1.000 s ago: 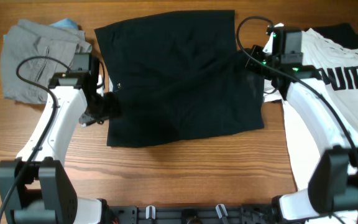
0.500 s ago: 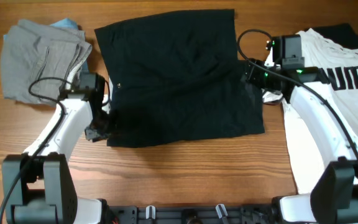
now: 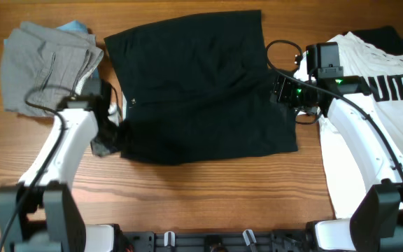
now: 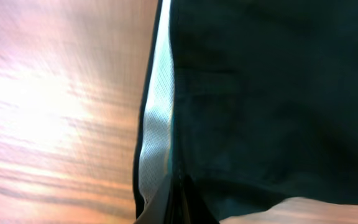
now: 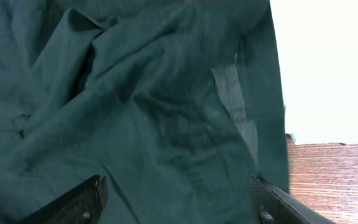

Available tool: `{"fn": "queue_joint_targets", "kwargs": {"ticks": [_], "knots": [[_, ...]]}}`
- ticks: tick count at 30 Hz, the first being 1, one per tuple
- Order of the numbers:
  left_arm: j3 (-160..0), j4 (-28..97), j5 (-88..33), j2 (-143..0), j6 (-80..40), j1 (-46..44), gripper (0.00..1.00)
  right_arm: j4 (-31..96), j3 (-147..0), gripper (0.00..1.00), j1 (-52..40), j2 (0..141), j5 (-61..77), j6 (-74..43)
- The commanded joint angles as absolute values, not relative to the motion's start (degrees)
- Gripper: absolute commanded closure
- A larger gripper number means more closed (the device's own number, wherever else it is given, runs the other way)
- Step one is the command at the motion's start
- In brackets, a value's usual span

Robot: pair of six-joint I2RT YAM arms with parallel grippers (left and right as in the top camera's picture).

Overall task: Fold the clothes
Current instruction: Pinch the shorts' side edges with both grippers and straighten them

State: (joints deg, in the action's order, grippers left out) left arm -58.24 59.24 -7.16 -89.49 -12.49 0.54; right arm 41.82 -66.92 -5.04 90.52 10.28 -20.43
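Observation:
The black shorts (image 3: 201, 84) lie spread flat in the middle of the table. My left gripper (image 3: 116, 137) is at their lower left edge. In the left wrist view it (image 4: 180, 202) is shut on the shorts' edge, where the pale inner waistband (image 4: 157, 124) shows. My right gripper (image 3: 287, 94) hovers over the shorts' right edge. In the right wrist view it (image 5: 176, 202) is open, with wrinkled black fabric (image 5: 135, 106) below and nothing between the fingers (image 5: 86, 196).
Grey shorts (image 3: 44, 63) lie bunched at the far left over something blue (image 3: 75, 26). A white PUMA T-shirt (image 3: 383, 91) covers the right side, under my right arm, with a dark garment (image 3: 383, 35) behind it. Bare wood (image 3: 208, 189) runs along the front.
My left gripper has closed on the shorts' left edge. My right gripper has opened and slid toward the front along the right edge.

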Motion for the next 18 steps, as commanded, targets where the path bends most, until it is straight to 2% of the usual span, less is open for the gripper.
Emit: {"fn": "queue_joint_targets", "kwargs": {"ticks": [1,7,13,18], "knots": [[-64.3,55.9,-7.8,-84.2,-12.0,1.2,0.96,42.2,-67.8,0.23,-4.8,89.8,11.0,-19.5],[-62.8,47.7,-7.9,-86.7,-12.0,1.2,0.96,44.3,-67.6,0.2,-4.8,89.8,11.0,-19.6],[-57.9,31.8,-7.6,-95.0,-11.9,-0.1,0.96,46.2,-65.7,0.2,-4.8,89.8,11.0,-20.1],[-57.9,30.9,-7.5,-96.1,-12.0,0.3,0.96,46.8,-62.8,0.14,-4.8,90.6,10.4,-21.4]]}}
